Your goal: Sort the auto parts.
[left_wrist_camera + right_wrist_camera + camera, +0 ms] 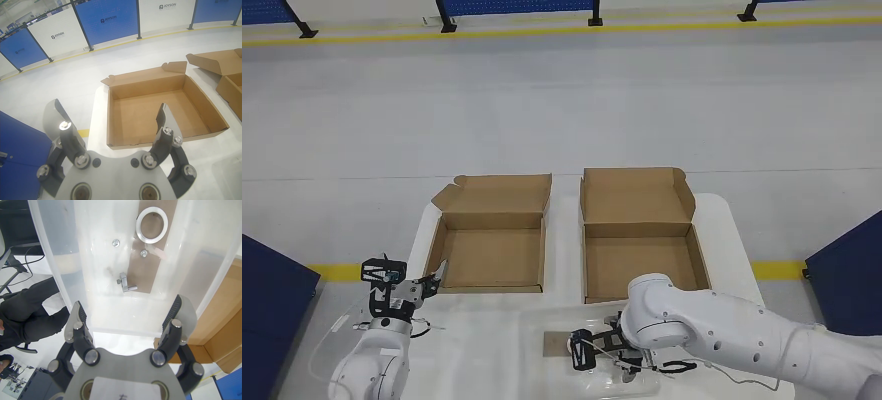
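Closing on one part at a time looks the sound way to work. The right gripper (128, 303) hangs over the clear tray (56, 247), fingers spread wide with nothing between them. Nearest ahead of it lies the small metal bracket (125, 284) with its pin (an awkward shape, likely to twist if pinched by the pin alone). I judge the block body the better hold, with the fingers set square across its flat faces. Beyond the bracket sit two small bolts (115, 243), apart from each other. Farthest is the metal ring (151, 225), over the brown sheet (145, 275).

Seen from above, the left gripper (110, 104) is at about ten o'clock from the right one, its fingers also apart and holding nothing. The left box (492, 258) stands at eleven and the right box (642, 260) at one, both with lids open. Which box suits the bracket cannot be told, so lift straight up, clear of the tray wall.
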`<control>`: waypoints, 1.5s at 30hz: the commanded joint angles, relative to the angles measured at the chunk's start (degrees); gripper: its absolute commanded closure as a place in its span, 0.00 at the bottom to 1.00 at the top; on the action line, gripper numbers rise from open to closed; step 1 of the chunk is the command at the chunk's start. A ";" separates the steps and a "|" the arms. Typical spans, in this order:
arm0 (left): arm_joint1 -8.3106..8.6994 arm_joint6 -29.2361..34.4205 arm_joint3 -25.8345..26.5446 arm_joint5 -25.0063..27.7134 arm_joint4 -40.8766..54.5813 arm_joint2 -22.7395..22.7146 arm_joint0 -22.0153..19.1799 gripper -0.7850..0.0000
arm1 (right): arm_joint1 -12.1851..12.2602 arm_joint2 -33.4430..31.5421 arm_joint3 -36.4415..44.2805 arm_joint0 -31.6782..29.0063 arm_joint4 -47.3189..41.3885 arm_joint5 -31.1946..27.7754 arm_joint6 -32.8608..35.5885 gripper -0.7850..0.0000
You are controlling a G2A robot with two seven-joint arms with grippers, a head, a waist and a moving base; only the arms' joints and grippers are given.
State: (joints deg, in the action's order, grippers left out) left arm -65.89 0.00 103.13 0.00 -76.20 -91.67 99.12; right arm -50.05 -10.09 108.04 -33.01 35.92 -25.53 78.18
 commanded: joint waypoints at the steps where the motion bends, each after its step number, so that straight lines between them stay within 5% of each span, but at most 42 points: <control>1: 0.00 0.00 0.00 0.00 0.00 0.00 0.00 0.00 | -0.07 0.35 0.24 -0.72 2.36 0.48 0.00 0.00; 25: 0.00 0.00 0.00 0.00 0.00 0.00 0.00 0.00 | -4.44 0.35 -8.01 -6.11 4.58 -1.81 -1.24 0.00; 45: 0.00 0.00 0.00 0.00 0.00 0.00 0.00 0.00 | -5.61 0.35 -7.66 -8.78 10.07 0.81 1.38 0.00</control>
State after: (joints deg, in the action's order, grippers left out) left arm -65.89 0.00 103.13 0.00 -76.20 -91.67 99.12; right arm -55.64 -9.74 100.39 -41.75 45.94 -24.68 79.59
